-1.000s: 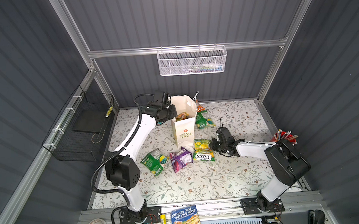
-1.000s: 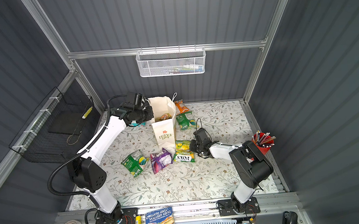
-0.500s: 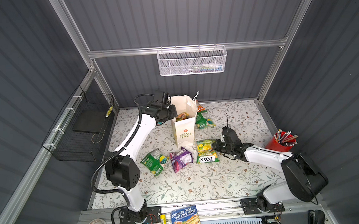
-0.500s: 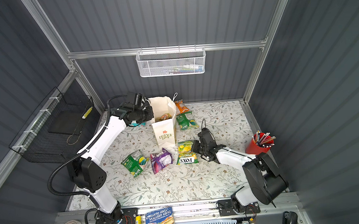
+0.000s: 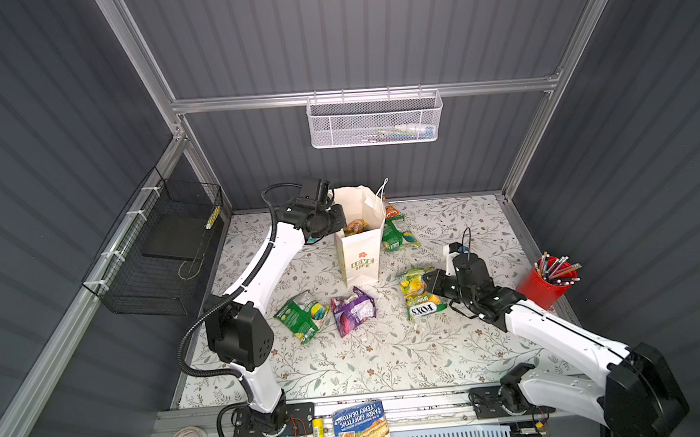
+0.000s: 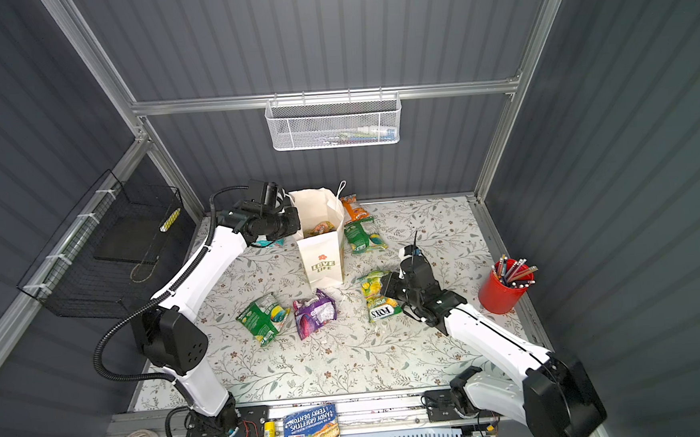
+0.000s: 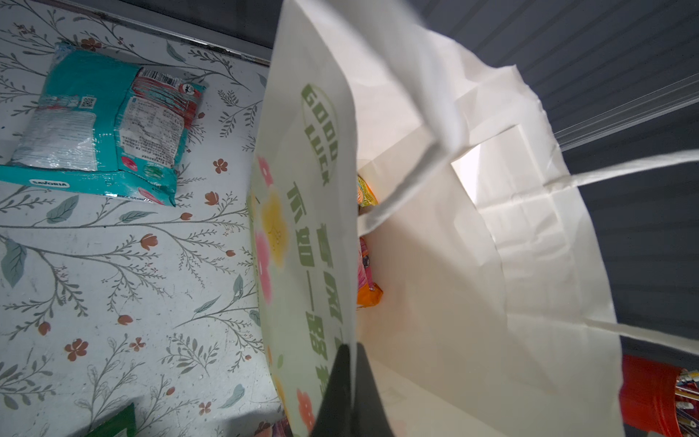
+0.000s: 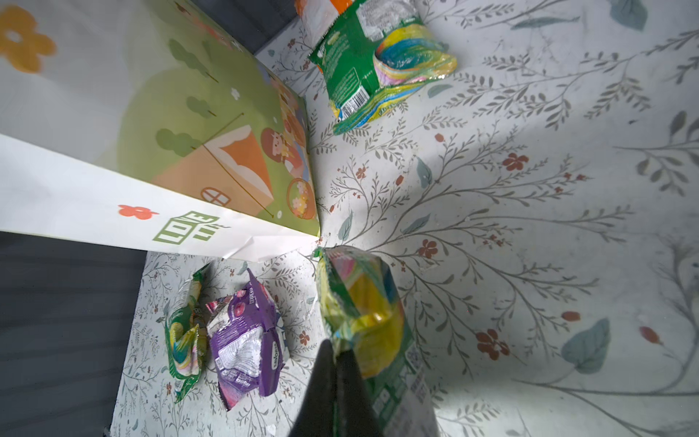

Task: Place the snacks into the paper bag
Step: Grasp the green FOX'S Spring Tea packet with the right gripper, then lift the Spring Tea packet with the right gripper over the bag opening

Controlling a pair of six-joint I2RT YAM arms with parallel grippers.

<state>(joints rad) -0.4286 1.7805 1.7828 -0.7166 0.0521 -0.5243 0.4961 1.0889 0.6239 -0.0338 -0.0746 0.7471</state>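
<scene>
The white paper bag [image 5: 361, 260] [image 6: 322, 263] stands upright at the back middle of the table, with an orange snack [image 5: 355, 226] [image 7: 368, 299] inside. My left gripper [image 5: 340, 223] [image 7: 350, 363] is shut on the bag's [image 7: 435, 265] left wall at the rim. My right gripper [image 5: 427, 281] [image 8: 336, 352] is shut on the edge of a green FOX'S packet [image 5: 417, 294] [image 8: 359, 302], raised over the cloth, right of the bag's [image 8: 94, 196] base. A green packet [image 5: 304, 316] and a purple one [image 5: 352, 311] lie in front. A green packet [image 5: 397, 235], an orange one [image 5: 391, 212] and a teal one [image 7: 102, 121] lie behind.
A red cup of pens [image 5: 546, 284] stands at the right edge, close behind my right forearm. A blue-covered book [image 5: 363, 429] lies on the front rail. A black wire basket [image 5: 155, 256] hangs on the left wall and a white mesh basket [image 5: 375, 120] on the back wall.
My right gripper closed on the green FOX'S packet and pulled it right, turning it, as the right arm swung outward. The left gripper and the bag stayed put.
</scene>
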